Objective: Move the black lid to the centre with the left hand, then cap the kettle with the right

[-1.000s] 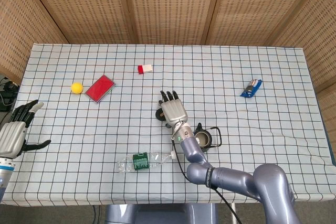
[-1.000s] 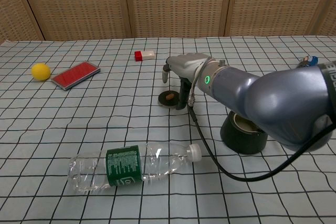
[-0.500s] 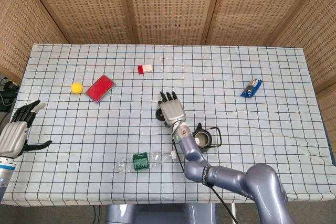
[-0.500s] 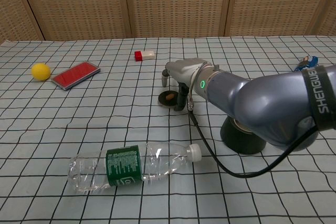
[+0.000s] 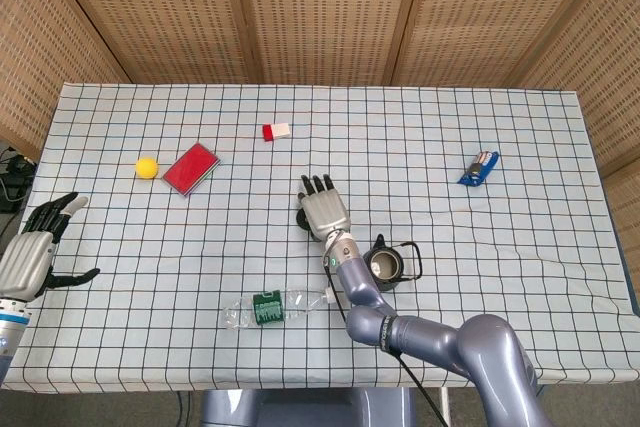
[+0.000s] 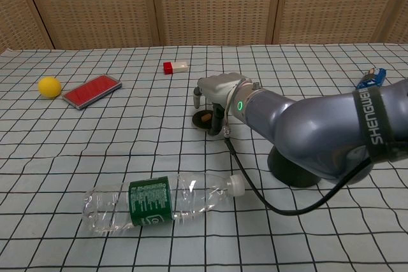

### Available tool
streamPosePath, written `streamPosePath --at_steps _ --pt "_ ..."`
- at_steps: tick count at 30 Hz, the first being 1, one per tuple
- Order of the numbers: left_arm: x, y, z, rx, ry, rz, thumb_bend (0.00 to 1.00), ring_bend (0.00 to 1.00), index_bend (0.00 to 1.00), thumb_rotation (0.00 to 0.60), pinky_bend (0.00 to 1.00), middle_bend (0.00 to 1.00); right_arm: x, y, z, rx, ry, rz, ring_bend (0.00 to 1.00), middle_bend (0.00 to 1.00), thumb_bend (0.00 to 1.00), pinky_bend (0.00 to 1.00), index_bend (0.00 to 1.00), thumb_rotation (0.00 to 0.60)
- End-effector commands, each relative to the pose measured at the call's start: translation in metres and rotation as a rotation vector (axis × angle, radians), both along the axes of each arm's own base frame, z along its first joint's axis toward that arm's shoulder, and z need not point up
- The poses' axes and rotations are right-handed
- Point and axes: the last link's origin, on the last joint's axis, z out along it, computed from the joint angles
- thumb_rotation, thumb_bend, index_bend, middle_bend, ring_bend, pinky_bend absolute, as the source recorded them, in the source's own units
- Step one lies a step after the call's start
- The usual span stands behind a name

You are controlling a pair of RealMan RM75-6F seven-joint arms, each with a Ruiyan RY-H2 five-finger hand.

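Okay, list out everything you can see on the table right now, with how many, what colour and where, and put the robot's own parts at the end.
black lid: one, black with a brown knob, table centre, under the right hand
kettle: one, black, uncapped, right of the lid
plastic bottle: one, clear with a green label and white cap, lying on its side at the front
yellow ball: one, yellow, left side
red case: one, red, flat, right beside the ball
small block: one, red and white, toward the back
blue packet: one, blue, right side
tablecloth: one, white with dark grid, covering the table
left hand: one, grey and black, off the table's left edge, fingers apart, holding nothing
right hand: one, grey and black, over the lid; grip cannot be told
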Motion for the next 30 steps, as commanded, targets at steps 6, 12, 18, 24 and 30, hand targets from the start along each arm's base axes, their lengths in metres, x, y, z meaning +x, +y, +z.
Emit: streamPosePath --at_steps 6,12,18,24,30 --pt "0.000 0.000 0.000 -0.007 0.001 0.000 0.10 0.00 0.03 0.600 0.00 0.00 -0.003 -0.001 -0.002 -0.004 0.019 0.003 0.00 0.06 0.44 0.00 0.35 0.600" --pt "0.002 -0.001 -0.002 -0.021 0.000 -0.004 0.10 0.00 0.05 0.600 0.00 0.00 -0.006 0.000 -0.002 -0.009 0.029 0.004 0.00 0.08 0.48 0.00 0.40 0.600" --pt "0.001 -0.001 -0.002 -0.022 0.002 -0.002 0.10 0.00 0.05 0.600 0.00 0.00 -0.003 0.003 0.004 -0.024 0.015 0.024 0.00 0.09 0.48 0.00 0.42 0.600" --pt "0.001 -0.001 -0.001 -0.015 0.004 -0.003 0.10 0.00 0.05 0.600 0.00 0.00 0.001 0.007 0.017 -0.047 0.001 0.045 0.00 0.09 0.48 0.00 0.42 0.600" --pt "0.005 -0.005 0.003 0.009 0.020 -0.027 0.10 0.00 0.05 0.600 0.00 0.00 -0.006 0.021 0.054 -0.109 -0.010 0.079 0.00 0.09 0.48 0.00 0.42 0.600"
